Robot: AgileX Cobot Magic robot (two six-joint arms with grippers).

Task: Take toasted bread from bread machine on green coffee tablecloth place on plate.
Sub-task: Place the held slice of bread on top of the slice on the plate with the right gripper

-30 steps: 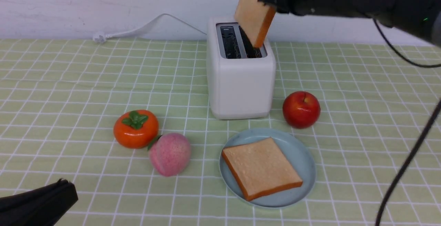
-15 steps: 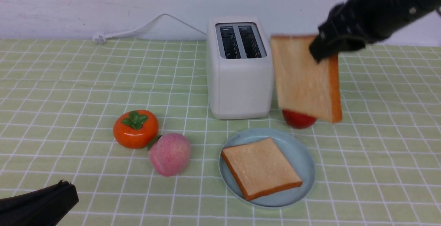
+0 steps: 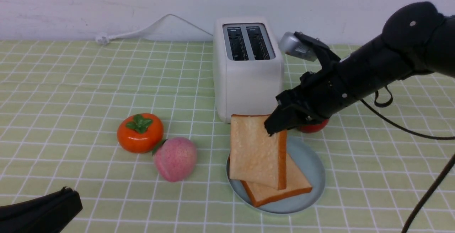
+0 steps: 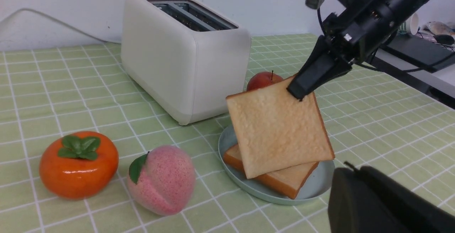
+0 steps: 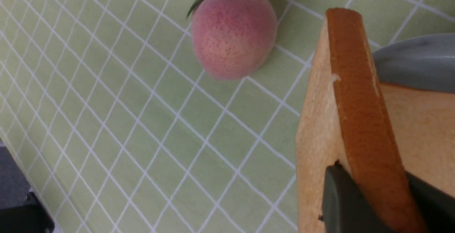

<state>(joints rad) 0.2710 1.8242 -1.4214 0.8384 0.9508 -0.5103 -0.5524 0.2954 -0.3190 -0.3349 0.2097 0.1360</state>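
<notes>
My right gripper [image 3: 275, 126] is shut on the top corner of one toasted bread slice [image 3: 254, 151] and holds it tilted over the pale blue-green plate [image 3: 312, 165]. Its lower edge seems to touch the second slice [image 3: 295, 187], which lies flat on the plate. In the right wrist view the fingers [image 5: 337, 197] pinch the orange-brown crust [image 5: 359, 112]. The white bread machine [image 3: 247, 73] stands behind the plate with both slots empty, on the green coffee tablecloth [image 3: 89, 84]. My left gripper [image 3: 67, 194] is shut and empty at the near left; its tip shows in the bottom left corner of the front view.
An orange persimmon [image 3: 140, 133] and a pink peach [image 3: 175, 159] sit left of the plate. A red apple [image 3: 312, 127] is mostly hidden behind my right arm. The white cord [image 3: 142, 30] runs along the back wall.
My right gripper lifted the slice out of the toaster's right slot, swung it right, then brought it down and left onto the plate over the other slice. The left arm has not moved.
</notes>
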